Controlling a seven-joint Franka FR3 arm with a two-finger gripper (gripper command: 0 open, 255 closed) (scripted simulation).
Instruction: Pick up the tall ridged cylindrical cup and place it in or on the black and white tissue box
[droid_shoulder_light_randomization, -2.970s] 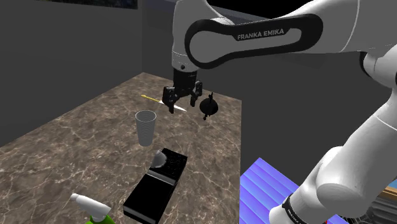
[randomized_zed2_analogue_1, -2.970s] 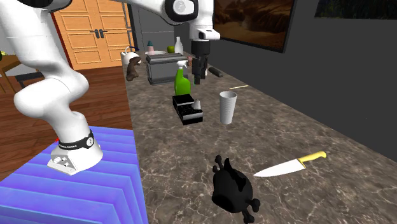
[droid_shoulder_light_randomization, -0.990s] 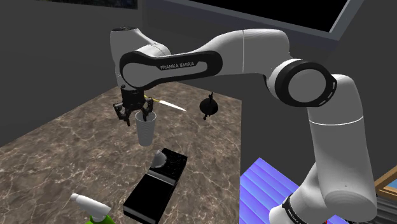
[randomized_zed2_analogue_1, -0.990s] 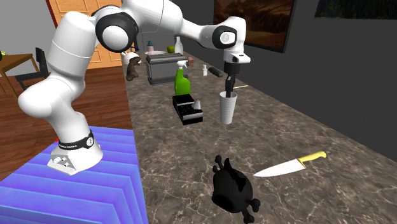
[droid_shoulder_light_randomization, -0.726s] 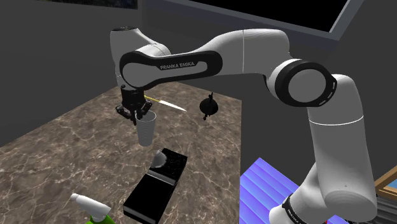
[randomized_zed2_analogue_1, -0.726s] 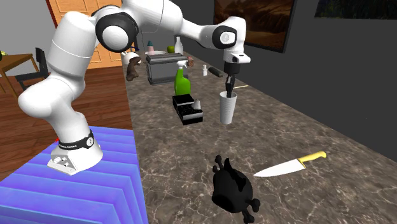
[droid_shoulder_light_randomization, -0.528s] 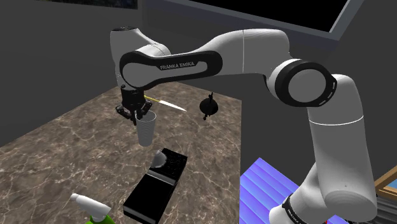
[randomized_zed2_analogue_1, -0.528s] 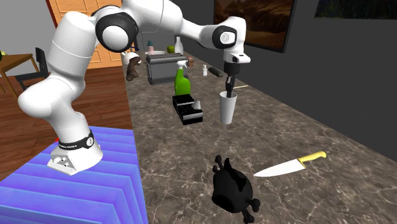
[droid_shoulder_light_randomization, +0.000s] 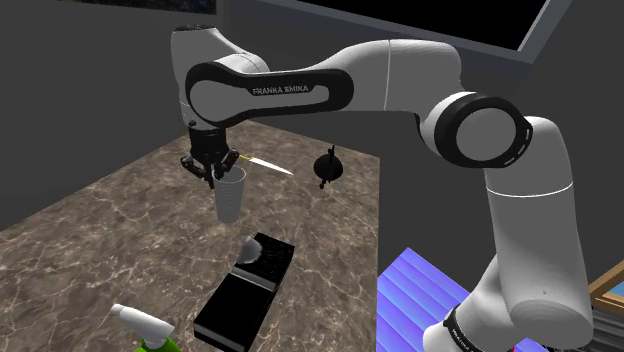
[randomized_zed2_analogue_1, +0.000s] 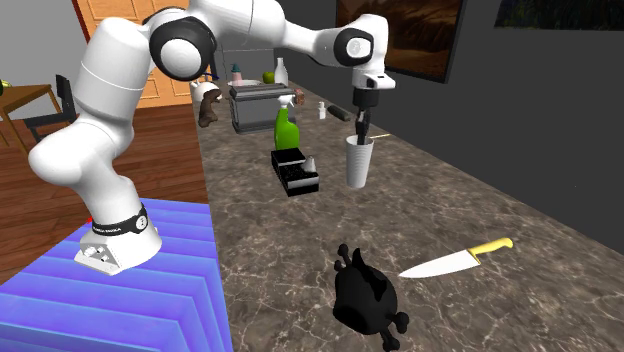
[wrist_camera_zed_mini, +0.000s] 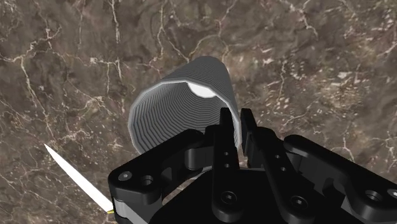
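cup (wrist_camera_zed_mini: 172, 105): pale grey, tall ridged tapering cylinder, at the claw's fingertips.
claw (wrist_camera_zed_mini: 236, 124): narrow, pinching the cup's rim wall.
tissue box (droid_shoulder_light_randomization: 245, 295): black oblong, apart from claw.
knife (wrist_camera_zed_mini: 73, 175): white blade, near claw.
counter (droid_shoulder_light_randomization: 100, 220): veined brown marble.

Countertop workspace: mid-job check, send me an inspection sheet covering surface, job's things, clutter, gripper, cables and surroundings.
Surface: dark marbled counter.
Job's things: pale ridged cup, upright, mouth open; black tissue box with a white tissue at one end, lying apart from the cup.
Clutter: yellow-handled knife; black round figure; green spray bottle; grey box farther back.
Gripper: gripper shut on the cup's wall at the rim, one finger inside, one outside.
Cables: nothing seen.
Surroundings: dark grey walls, wooden door, blue stand under the arm.
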